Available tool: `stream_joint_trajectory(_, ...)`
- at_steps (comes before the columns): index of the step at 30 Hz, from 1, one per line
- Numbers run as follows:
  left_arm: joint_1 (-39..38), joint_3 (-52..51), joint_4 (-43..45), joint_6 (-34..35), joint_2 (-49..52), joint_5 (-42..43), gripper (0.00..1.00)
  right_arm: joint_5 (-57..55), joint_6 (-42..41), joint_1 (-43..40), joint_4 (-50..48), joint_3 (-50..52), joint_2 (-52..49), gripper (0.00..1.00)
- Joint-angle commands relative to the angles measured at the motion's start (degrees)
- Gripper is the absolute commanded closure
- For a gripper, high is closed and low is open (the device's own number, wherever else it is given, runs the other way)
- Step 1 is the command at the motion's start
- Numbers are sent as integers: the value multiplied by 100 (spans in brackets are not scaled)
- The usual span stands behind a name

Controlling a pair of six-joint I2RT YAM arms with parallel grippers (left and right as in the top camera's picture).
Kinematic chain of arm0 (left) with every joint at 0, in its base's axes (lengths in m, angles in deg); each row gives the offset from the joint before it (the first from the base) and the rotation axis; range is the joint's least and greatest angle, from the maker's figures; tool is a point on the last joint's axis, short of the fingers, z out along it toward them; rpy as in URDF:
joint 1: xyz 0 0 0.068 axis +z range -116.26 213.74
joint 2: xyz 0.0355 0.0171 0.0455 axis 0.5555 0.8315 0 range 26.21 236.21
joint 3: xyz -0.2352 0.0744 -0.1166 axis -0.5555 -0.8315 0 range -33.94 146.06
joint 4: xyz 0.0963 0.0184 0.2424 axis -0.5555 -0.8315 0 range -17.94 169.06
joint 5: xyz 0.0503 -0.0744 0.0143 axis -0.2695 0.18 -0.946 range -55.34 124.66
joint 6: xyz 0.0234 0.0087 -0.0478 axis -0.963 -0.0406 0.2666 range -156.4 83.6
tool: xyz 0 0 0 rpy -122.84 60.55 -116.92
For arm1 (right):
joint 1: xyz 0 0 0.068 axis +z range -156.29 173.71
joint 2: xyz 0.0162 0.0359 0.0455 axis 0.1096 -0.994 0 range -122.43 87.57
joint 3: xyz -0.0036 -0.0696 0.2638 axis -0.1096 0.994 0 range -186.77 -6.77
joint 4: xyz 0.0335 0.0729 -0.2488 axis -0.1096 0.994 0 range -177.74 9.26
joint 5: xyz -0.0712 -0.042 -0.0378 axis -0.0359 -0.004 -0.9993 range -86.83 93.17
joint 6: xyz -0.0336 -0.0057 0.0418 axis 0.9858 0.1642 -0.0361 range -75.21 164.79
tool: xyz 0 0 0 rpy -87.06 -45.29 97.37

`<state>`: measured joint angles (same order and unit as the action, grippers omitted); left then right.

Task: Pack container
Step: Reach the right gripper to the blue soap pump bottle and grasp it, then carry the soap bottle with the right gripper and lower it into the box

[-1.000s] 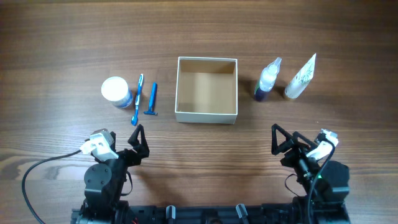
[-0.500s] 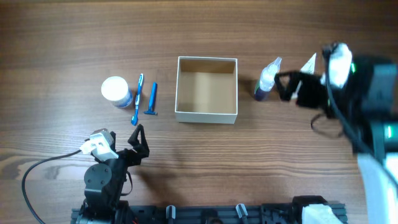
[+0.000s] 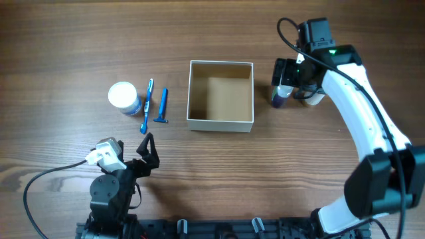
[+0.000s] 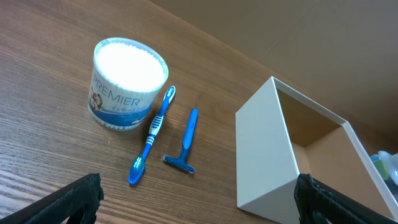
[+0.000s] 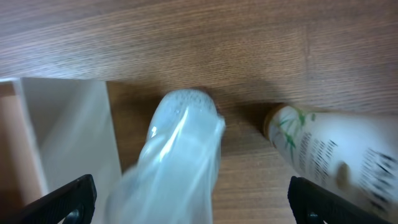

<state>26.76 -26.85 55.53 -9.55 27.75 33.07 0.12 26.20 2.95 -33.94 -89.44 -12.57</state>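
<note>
Moved: right gripper (image 3: 293, 81) has swung out over the clear plastic squeeze bottle (image 5: 180, 149).
Jaws: right ones wide, astride the bottle, not pinching; left gripper (image 3: 147, 147) parked, spread.
Container: square white-walled cardboard box (image 3: 220, 121), mid-table, beside that bottle.
Handling: we judge it light, stiff, slide-prone; pinch one wall.

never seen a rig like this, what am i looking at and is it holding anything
Two robot arms at a table, each ending in a two-finger gripper. One picture looks straight down; the other two come from cameras on the wrists, with black fingertips at the bottom corners. On the table: an empty container, with a round tub, toothbrush and razor to its left, a clear bottle and white tube to its right. The left gripper sits open at the near edge. The right gripper hangs open over the bottle. Nothing is held.
</note>
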Motion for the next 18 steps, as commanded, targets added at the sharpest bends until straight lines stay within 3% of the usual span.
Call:
stream_joint_trajectory(1, 46, -13, 20, -68, -35, 28, 0, -164, -262, 13, -114, -122, -264, 1)
stream_joint_trajectory(6, 46, -13, 20, -68, -35, 28, 0, -138, -396, 20, -125, -120, -280, 29)
stream_joint_trajectory(18, 46, -13, 20, -68, -35, 28, 0, 103, -341, 57, -127, -118, -431, 34)
